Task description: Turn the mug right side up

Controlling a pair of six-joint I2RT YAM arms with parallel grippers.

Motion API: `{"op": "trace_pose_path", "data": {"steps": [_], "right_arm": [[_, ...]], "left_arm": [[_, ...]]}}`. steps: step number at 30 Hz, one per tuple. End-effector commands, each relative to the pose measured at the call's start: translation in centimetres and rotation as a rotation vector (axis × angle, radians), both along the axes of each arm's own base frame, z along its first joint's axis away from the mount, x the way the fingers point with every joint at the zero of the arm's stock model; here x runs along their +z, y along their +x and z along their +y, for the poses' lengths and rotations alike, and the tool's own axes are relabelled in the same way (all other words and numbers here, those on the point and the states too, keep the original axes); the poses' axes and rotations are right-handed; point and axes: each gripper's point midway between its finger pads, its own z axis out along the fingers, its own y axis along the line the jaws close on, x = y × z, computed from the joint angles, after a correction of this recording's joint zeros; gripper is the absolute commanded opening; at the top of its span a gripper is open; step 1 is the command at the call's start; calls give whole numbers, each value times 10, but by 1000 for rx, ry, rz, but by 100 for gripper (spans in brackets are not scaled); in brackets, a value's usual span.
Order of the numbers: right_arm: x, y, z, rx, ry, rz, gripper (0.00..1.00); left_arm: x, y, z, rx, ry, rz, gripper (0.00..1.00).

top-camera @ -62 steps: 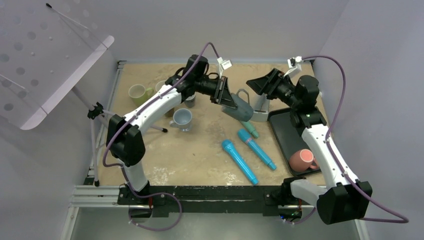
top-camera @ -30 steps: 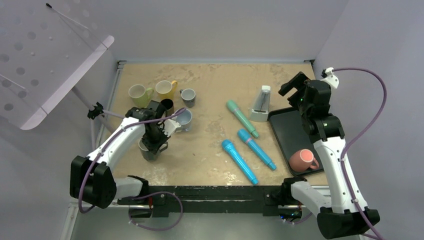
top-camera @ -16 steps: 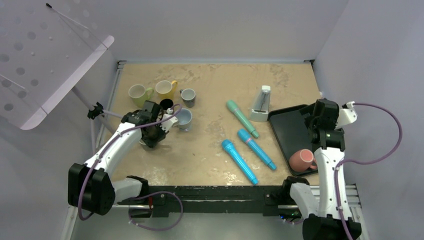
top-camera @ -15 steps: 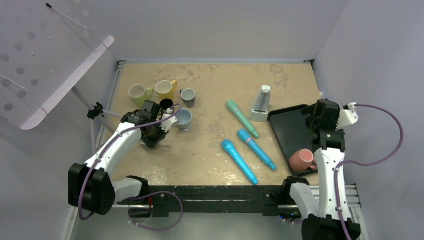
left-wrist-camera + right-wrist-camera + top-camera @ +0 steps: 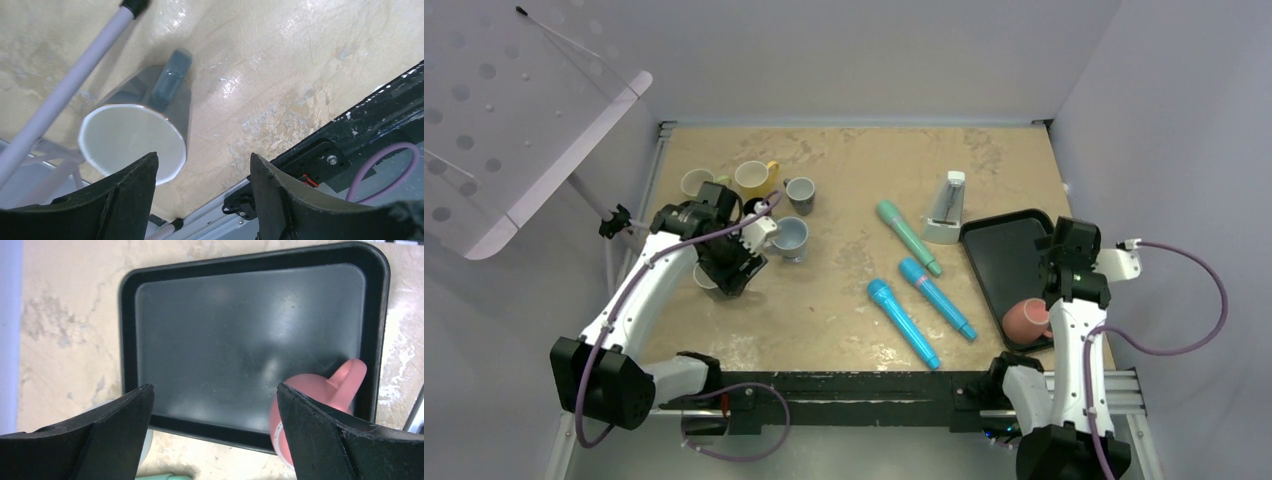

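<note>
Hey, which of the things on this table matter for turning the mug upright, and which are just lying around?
Job in hand:
grey mug, standing mouth up
left fingers, open over it

Lying about:
pink mug on black tray
metronome
green microphone
blue microphones
yellow mug
light blue mug
small dark mug

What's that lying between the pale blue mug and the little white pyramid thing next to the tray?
A green microphone lies between the pale blue mug and the white metronome, nearer the metronome. The overhead view shows it.
</note>
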Motion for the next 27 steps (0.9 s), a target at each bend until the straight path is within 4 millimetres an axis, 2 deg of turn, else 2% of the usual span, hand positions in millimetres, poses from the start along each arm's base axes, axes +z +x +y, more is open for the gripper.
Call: {"op": "trace_pose_path", "data": {"steps": [1, 5, 7, 10, 14, 16, 19, 20, 22, 24, 27], "right_arm": [[-21, -2, 4, -27, 71, 17, 95], [-42, -8, 15, -2, 128, 56, 92], [-44, -9, 18, 3, 136, 45, 91], [-39, 15, 28, 123, 139, -53, 87], [-57, 36, 50, 214, 247, -80, 85], [-59, 48, 57, 272, 272, -99, 85], [-45, 64, 63, 350, 261, -142, 85], [-38, 64, 56, 332, 229, -126, 86], [-13, 54, 34, 249, 142, -67, 88], [1, 30, 18, 155, 80, 9, 90], [22, -1, -2, 9, 5, 28, 94]], "left_arm": [[42, 1, -5, -35, -38, -34, 72], [68, 13, -11, -41, -67, -90, 73], [78, 19, -14, -33, -78, -115, 73], [87, 23, -21, -31, -119, -133, 73], [88, 25, -27, -26, -147, -128, 73], [88, 26, -26, -26, -144, -130, 73], [88, 27, -25, -26, -138, -135, 73], [88, 27, -25, -25, -136, -135, 73], [90, 27, -25, -24, -137, -141, 73], [92, 28, -26, -24, -143, -146, 73], [95, 30, -28, -23, -159, -160, 73]]}}
